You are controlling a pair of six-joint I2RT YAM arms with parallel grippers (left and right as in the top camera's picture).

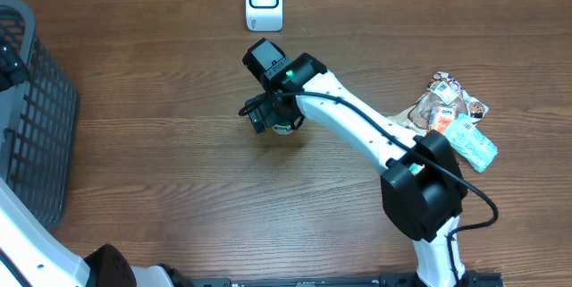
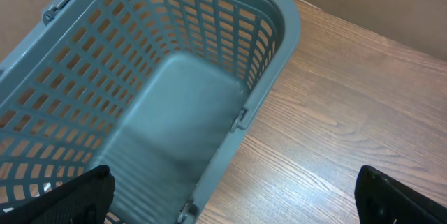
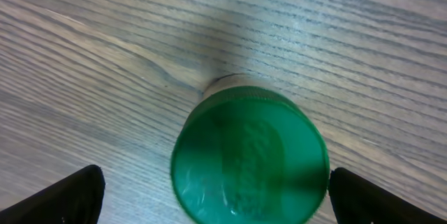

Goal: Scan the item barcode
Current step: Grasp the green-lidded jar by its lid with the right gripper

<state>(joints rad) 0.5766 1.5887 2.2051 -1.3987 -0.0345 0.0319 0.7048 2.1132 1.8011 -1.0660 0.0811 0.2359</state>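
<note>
On the far left stands a gray basket [image 2: 279, 21] with holes in its sides. It sits on the brown wood table [image 1: 161, 198]. The left pincer [image 2: 234, 199] hangs over the basket's edge. Its two black fingers [image 2: 80, 196] are wide apart, and it holds nothing.

Going right, a white scanner [image 1: 264, 1] stands at the back of the table, well apart from the basket.

A bit in front of the scanner, near the middle of the table, is the jar [image 1: 284, 128]. It stands on the wood with its green lid [image 3: 250, 158] facing up. The right pincer [image 3: 218, 196] hangs just above it. Its fingers [image 3: 73, 199] are spread wide, one on each side of the lid. There is a gap between each finger and the lid, so the pincer is not holding the jar. From above, the arm covers most of the jar and only a little bit peeks out.

On the far right lies a small pile of packets [image 1: 451, 113]. One is brown and white, one is orange, and one is light blue. They touch each other and lie well apart from the jar.
</note>
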